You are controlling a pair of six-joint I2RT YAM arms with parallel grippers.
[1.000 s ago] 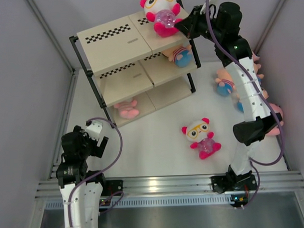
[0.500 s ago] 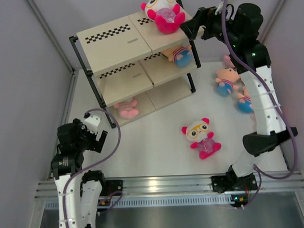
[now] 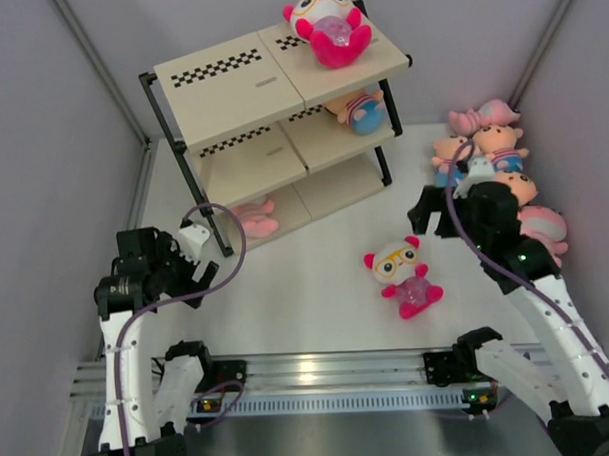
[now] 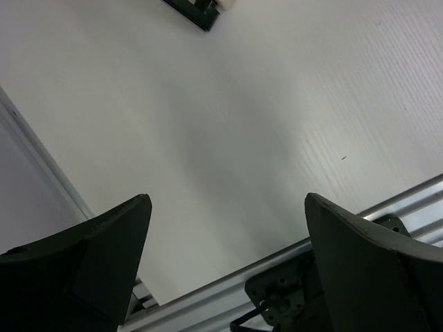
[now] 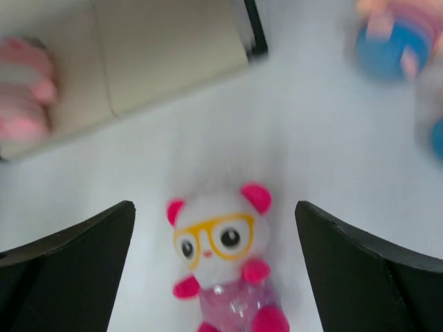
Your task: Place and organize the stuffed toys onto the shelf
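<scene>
1. Stuffed toys: a loose glasses toy point(image 3: 404, 277) lies face-up on the bench point(image 3: 307, 288), lower centre of the top view and well apart from the shelf point(image 3: 220, 91) at upper left. A pile point(image 3: 497, 156) of others sits at the right edge.
2. The shelf holds a second glasses toy point(image 3: 328, 27) on the top board, a striped toy point(image 3: 358, 111) on the middle tier and a pale pink toy point(image 3: 252, 218) at the bottom.
3. Right pincer point(image 5: 214, 207) is spread wide and empty, above the loose toy. Its wrist view is blurred.
4. Left pincer point(image 4: 227, 200) is spread and empty, over the bench at lower left.
5. Likely step: pick up the loose toy. Centre over the pink body, drop straight down and close across the torso, not the head. Lift clear, then set it beside its match.
</scene>
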